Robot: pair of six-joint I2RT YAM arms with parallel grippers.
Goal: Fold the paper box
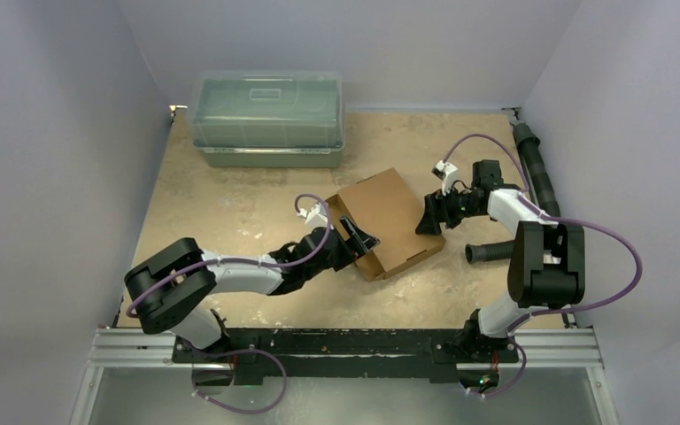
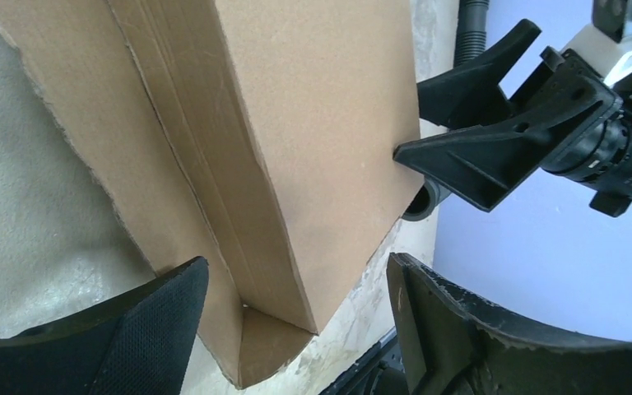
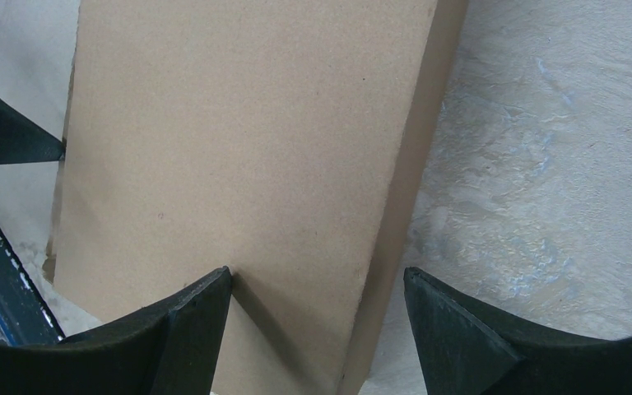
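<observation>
The paper box (image 1: 388, 212) is plain brown cardboard, lying mid-table with its lid down. My left gripper (image 1: 359, 237) is at its near-left side. In the left wrist view the box's (image 2: 321, 123) near corner sits between the spread jaws of that gripper (image 2: 296, 317), with a gap to the right finger. My right gripper (image 1: 428, 217) stands open at the box's right edge. In the right wrist view its (image 3: 318, 288) left fingertip rests on the box top (image 3: 239, 148) and the other finger hangs over the table beyond the edge.
A clear greenish lidded bin (image 1: 267, 119) stands at the back left. A black ribbed hose (image 1: 531, 159) lies along the right wall, and an open black hose end lies near the right arm. The right gripper (image 2: 494, 156) shows in the left wrist view, touching the lid's edge.
</observation>
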